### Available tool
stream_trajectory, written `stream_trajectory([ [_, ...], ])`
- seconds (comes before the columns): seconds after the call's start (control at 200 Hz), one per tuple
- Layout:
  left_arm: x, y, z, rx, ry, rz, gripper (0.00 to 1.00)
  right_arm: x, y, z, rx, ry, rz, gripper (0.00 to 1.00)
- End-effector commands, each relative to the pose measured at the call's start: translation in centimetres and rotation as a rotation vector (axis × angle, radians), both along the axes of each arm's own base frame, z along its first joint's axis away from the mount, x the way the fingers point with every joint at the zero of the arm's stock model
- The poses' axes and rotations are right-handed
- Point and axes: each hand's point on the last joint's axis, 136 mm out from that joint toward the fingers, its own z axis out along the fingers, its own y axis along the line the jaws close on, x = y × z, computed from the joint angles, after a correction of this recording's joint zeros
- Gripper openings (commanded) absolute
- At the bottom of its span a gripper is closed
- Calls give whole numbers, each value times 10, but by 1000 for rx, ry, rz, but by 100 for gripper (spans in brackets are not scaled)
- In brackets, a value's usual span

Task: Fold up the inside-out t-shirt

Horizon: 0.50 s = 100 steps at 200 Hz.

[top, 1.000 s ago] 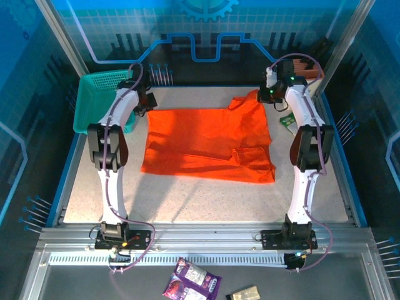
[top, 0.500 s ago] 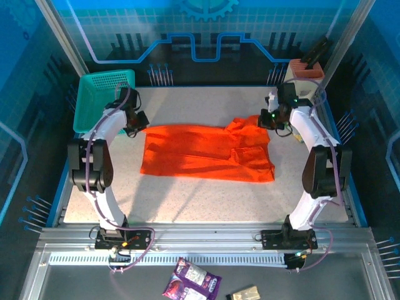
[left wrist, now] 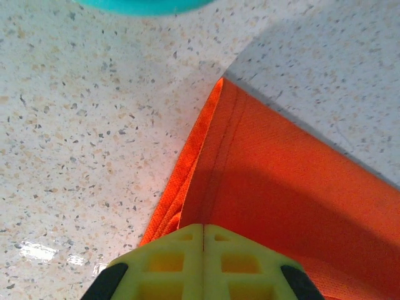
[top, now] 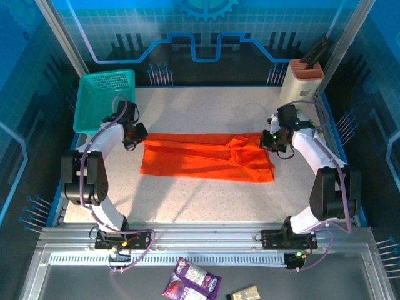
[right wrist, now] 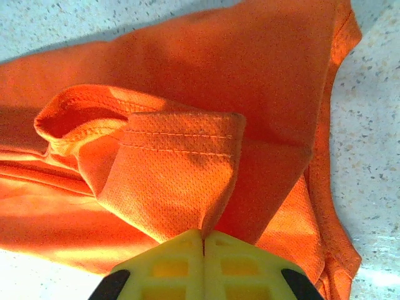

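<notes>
The inside-out t-shirt is bright orange and lies across the middle of the table as a wide, short band, its far part doubled toward me. My left gripper is shut on the shirt's far left corner, with the hem running up from between the yellow fingers. My right gripper is shut on the shirt's far right edge. In the right wrist view a stitched sleeve flap hangs pinched between the closed fingers over the folded cloth below.
A teal plastic basket stands at the far left corner, its rim just beyond the left gripper. A white holder with an orange top stands at the far right. Snack packets lie below the arms' rail.
Both grippers have pulled the shirt's far edge toward me and lowered it. The shirt has gone from a broad spread to a narrow folded band. Both arms have swung outward.
</notes>
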Motion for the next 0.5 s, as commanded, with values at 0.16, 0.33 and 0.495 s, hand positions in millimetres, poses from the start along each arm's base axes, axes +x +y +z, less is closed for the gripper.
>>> stream_trajectory([
  [0.16, -3, 3, 27, -18, -61, 32, 0, -2, -9, 15, -14, -54, -39, 0],
  [0.33, -29, 2, 1, -27, 7, 40, 0, -28, -14, -9, -21, 9, -85, 0],
  [0.495, -48, 2, -11, -27, 39, 58, 24, -36, -21, -17, -75, 41, -125, 27],
])
